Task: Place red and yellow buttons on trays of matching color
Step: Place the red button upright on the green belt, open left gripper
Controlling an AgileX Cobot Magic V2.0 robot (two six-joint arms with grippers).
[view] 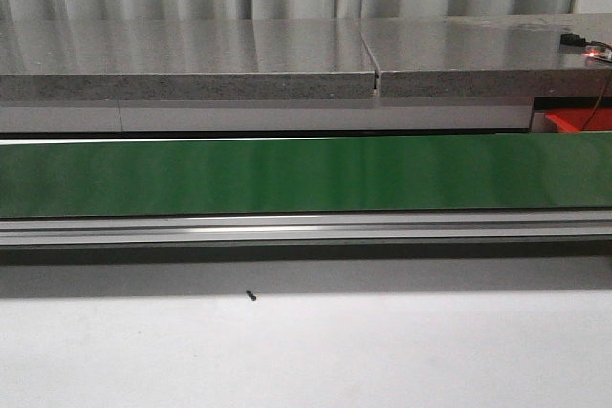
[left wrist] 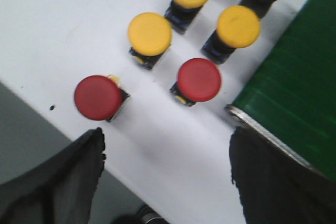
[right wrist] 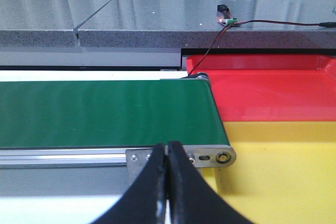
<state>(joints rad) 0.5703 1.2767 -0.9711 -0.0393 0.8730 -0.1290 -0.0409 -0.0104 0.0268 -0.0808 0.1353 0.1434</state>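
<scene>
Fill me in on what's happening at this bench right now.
Nothing has been picked up yet. The left gripper hangs open over a cluster of red and yellow buttons: three yellow buttons and three red buttons standing on the white table beside the green conveyor belt. The right gripper is shut and empty, facing the red tray and yellow tray at the belt's end.

Dark, matte gripper fingers, seen only from the two wrist cameras.

The left gripper showed two broad black fingers with rough, slightly frayed-looking edges and a dull, soft surface, blurred at close range. The right gripper showed two smooth black fingers that curved and tapered upward to narrow tips, a thin pale seam between them. No cables, screws or markings were visible on either; the front camera showed no part of the arms.
</scene>
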